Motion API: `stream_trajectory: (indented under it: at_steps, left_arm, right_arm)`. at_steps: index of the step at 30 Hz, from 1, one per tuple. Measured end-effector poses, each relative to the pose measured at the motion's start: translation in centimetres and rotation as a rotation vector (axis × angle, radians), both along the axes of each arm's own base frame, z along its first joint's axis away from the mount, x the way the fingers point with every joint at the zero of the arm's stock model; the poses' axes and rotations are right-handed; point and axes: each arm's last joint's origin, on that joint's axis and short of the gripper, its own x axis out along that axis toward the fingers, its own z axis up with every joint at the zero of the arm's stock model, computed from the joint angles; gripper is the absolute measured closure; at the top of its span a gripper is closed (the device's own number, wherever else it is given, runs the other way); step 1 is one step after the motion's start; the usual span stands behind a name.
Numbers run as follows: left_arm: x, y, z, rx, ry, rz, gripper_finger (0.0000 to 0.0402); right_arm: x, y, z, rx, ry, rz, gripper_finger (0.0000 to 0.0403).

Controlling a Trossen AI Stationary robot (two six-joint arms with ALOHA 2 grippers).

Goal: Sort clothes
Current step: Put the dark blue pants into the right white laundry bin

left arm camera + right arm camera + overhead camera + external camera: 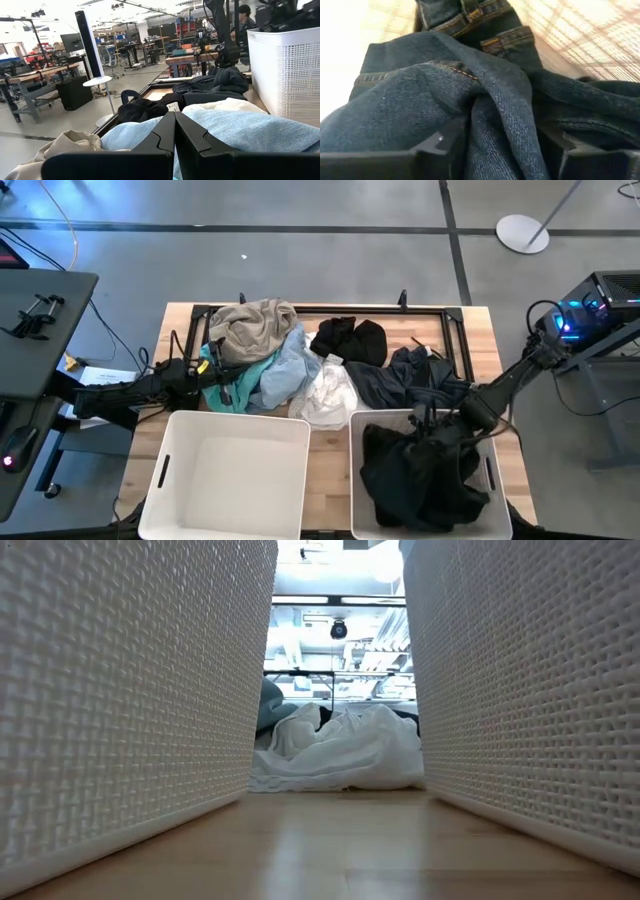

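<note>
A heap of clothes lies on the table: beige [255,325], teal [235,385], pale blue-grey [285,370], white [330,395], black [350,340] and charcoal [405,375]. My left gripper [213,375] is shut at the heap's left edge by the teal garment. In its wrist view the shut fingertips [175,117] stand before the pale blue-grey garment [240,132]. My right gripper [432,430] is open, low over the dark clothes [415,475] in the right basket, with a fold of dark denim [495,115] between its fingers. My left gripper comes level from the table's left side; I cannot tell whether its shut fingers touch the cloth. My right gripper points down into the basket, open, with the denim fold [485,135] lying between its fingers on the heap; the cloth seems to lie against one finger [442,145].
Two white plastic baskets stand at the near edge: the left one [170,480] shows nothing inside, and the right one [500,500] holds dark clothes. Between them is a narrow gap, through which the white garment [345,750] shows. A black frame [440,310] borders the table's far side.
</note>
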Motion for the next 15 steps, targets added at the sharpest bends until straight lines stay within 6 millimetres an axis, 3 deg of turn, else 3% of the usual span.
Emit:
stream_trajectory:
  at_steps: [3,7,15]
  left_arm:
    - [0.0,0.0,0.0,0.0,0.0,0.0,0.0401]
    - [0.0,0.0,0.0,0.0,0.0,0.0,0.0402]
    - [0.0,0.0,0.0,0.0,0.0,-0.001,0.0402]
  right_arm:
    - [0.4,0.1,1.1,0.014,-0.039,0.018,0.0233]
    - [0.7,0.6,4.6,0.078,-0.149,0.048,0.0242]
    - [-1.3,0.6,11.4,0.081,-0.271,0.062,0.0285]
